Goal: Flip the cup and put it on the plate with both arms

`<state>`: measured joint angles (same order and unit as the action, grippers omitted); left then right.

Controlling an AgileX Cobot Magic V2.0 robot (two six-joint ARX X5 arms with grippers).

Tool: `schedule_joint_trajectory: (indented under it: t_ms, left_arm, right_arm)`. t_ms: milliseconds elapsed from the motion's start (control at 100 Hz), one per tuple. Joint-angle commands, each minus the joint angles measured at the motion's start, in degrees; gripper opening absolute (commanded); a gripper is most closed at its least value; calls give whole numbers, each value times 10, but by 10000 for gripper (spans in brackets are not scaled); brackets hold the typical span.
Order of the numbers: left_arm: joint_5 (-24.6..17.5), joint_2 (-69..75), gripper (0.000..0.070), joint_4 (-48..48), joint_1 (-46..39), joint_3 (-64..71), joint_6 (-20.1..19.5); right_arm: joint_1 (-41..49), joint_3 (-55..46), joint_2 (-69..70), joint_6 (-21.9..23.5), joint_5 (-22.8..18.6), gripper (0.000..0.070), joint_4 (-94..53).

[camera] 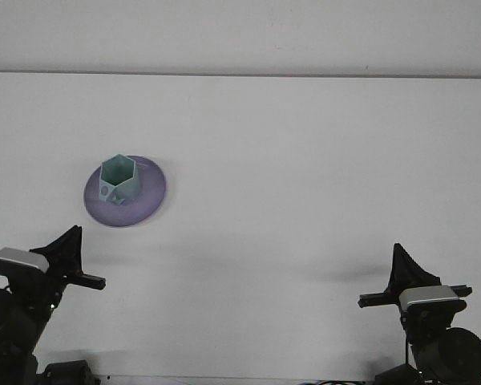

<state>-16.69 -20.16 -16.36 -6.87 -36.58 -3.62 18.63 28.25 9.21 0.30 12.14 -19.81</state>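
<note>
- The cup (118, 180) is pale mint green, matte, with a five-sided rim and flat faceted walls; it stands upright, mouth up, with a small round mark low on its left face.
- It sits on the plate (148, 199), a shallow round lilac dish with a smooth, dull finish; the cup is left of the plate's centre, near the far rim.
- The plate rests on the left part of the desk (305, 160), a plain white, even surface with soft shadows near the front edge.
- The left claw (68, 245) is at the lower left, well apart from the plate; its dark fingers read as one pointed wedge, pressed together on nothing, above a black crossbar and a grey block.
- The right claw (402, 261) is at the lower right, far from the cup; it too shows as a single black triangular point, closed and empty, over a bar and a grey-topped round housing.
</note>
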Motion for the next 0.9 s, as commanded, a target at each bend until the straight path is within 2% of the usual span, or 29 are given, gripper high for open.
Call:
schedule_joint_trajectory:
  t_ms: [0,80,220,890]
  left_arm:
    - [1,33,12,27,-1,43,21]
    - [14,75,12,43,-1,82,39]
    - [66,102,12,59,-1,99,58]
    - [67,102,12,60,-1,99,60]
  right_arm:
    - [1,7,2,-7,-1,0,5]
    - [1,7,2,-8,0,0,5]
    - [1,7,2,-7,-1,0,4]
    - [1,7,2,-7,-1,0,5]
